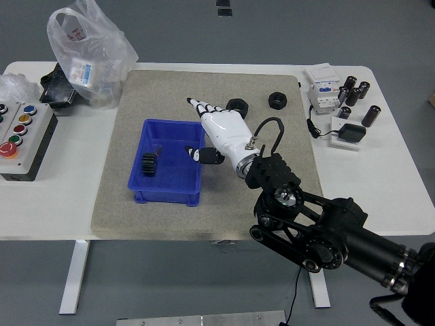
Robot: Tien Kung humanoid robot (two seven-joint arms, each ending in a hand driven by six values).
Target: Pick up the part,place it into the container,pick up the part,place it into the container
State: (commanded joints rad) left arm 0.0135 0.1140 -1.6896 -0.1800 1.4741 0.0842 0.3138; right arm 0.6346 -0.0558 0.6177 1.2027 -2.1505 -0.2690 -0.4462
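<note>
A black gear (149, 164) lies inside the blue bin (169, 190), against its left wall. My right hand (216, 131), white with black fingertips, hovers over the bin's right edge with fingers spread and nothing in it. Two black ring-shaped parts (237, 106) (278, 100) rest on the grey mat (122, 197) beyond the hand. The left arm is out of sight.
A button box (20, 139) sits at the table's left edge, with a plastic bag (85, 51) and a black tray (56, 89) behind it. At the right stand an electrical module (323, 87), black cylinders (353, 92) and a black adapter (351, 133).
</note>
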